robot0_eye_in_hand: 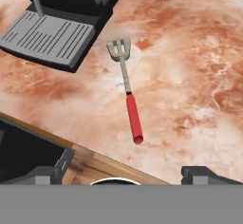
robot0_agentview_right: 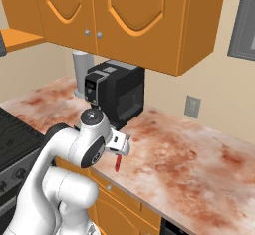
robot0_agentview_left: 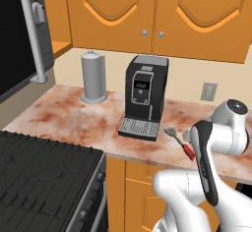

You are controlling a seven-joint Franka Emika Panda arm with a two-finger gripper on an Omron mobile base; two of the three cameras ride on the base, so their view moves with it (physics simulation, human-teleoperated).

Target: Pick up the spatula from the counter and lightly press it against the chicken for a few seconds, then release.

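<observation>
From the left in the left base view stand the dark stove (robot0_agentview_left: 44, 177), a grey paper-towel roll (robot0_agentview_left: 93, 76) and the black coffee machine (robot0_agentview_left: 145, 96). The spatula (robot0_agentview_left: 180, 140) lies flat on the tabletop (robot0_agentview_left: 74, 118) just right of the machine's drip tray (robot0_agentview_left: 139, 128), near the front edge, with a wall outlet (robot0_agentview_left: 209, 91) farthest right. The fingers (robot0_eye_in_hand: 205, 174) stand wide apart with nothing between them, above the tabletop's edge and short of the handle.

The step in hand looks like the reach. It would go best by lowering over the middle of the red handle, turning the hand so the fingers close across it, clear of the tray.

The hand view gives the slotted blade and the handle's slant. In the right base view the hand covers most of the spatula, leaving what is probably its red end.
</observation>
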